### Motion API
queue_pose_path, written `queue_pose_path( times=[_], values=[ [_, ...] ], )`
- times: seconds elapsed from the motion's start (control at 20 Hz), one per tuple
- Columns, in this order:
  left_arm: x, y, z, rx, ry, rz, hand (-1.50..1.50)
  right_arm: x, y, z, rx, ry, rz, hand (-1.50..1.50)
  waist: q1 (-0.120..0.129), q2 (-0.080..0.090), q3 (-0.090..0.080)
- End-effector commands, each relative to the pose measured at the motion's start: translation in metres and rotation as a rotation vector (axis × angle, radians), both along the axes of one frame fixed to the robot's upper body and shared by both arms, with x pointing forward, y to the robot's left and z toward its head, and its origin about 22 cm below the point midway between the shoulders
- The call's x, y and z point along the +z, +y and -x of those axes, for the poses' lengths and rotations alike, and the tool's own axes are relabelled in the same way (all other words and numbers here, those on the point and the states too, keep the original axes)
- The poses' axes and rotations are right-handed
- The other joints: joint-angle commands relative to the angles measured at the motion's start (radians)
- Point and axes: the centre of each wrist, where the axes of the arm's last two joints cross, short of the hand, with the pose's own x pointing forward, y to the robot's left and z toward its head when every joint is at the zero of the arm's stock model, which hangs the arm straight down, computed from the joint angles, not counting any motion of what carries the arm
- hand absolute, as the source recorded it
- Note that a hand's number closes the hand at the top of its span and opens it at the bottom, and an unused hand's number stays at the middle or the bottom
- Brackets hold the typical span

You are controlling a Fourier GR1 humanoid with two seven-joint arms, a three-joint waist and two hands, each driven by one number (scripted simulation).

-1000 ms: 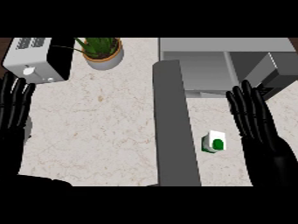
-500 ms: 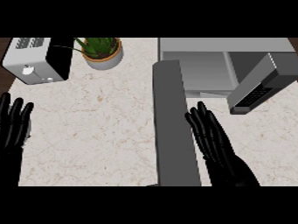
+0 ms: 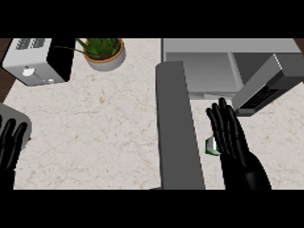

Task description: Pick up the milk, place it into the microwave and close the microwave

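Milk carton [image 3: 211,147] sits on the counter [image 3: 101,129] just left of the right hand [image 3: 236,142]; the microwave [image 3: 233,67] lies ahead of it, toaster [image 3: 35,60] and plant [image 3: 104,51] far left.

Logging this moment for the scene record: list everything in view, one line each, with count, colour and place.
Counter: one, pale speckled stone, fills the view.
Toaster: one, silver and black, far left corner.
Potted plant: one, green leaves, grey pot with an orange rim, right of the toaster.
Microwave: one, grey, far right, door swung open.
Milk: one, white and green, mostly hidden at the right hand.
Left hand: black, open, lower left edge.
Right hand: black, open, beside the milk.
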Motion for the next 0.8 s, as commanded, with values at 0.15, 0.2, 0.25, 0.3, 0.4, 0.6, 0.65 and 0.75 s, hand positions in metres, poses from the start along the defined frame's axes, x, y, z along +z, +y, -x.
queue_pose_path(
  times=[0.15, 0.2, 0.25, 0.3, 0.4, 0.6, 0.65, 0.75],
  values=[
    [0.012, 0.004, 0.011, -0.023, 0.005, -0.003, -1.50, -0.008, -0.013, -0.020, -0.090, 0.049, 0.035, -1.50, 0.001, 0.001, 0.000],
    [-0.012, 0.023, 0.028, -0.006, 0.004, 0.002, -1.50, -0.032, -0.013, -0.025, -0.099, 0.068, 0.001, -1.50, 0.007, 0.001, 0.000],
    [0.010, 0.013, 0.011, -0.008, -0.023, 0.003, -1.50, -0.020, -0.011, -0.002, -0.065, 0.085, 0.001, -1.50, -0.002, 0.000, 0.000],
    [-0.021, 0.011, 0.010, -0.012, 0.000, 0.003, -1.50, -0.035, -0.016, -0.019, -0.101, 0.097, 0.011, -1.50, 0.000, 0.001, 0.000],
    [0.000, 0.012, 0.022, -0.026, 0.000, -0.007, -1.50, -0.053, -0.014, -0.024, -0.120, 0.103, 0.012, -1.50, 0.003, 0.001, 0.000],
    [0.008, 0.017, 0.010, -0.013, -0.026, -0.012, -1.50, -0.075, -0.035, -0.017, -0.177, 0.128, 0.023, -1.50, -0.002, 0.001, 0.000],
    [-0.005, 0.020, 0.012, -0.012, -0.005, -0.006, -1.50, -0.072, -0.052, -0.029, -0.180, 0.123, 0.001, -1.50, 0.000, 0.001, 0.000],
    [-0.015, 0.017, 0.023, -0.015, -0.013, 0.010, -1.50, -0.096, -0.063, -0.025, -0.187, 0.142, 0.034, -1.50, 0.002, 0.001, 0.000]
  ],
)
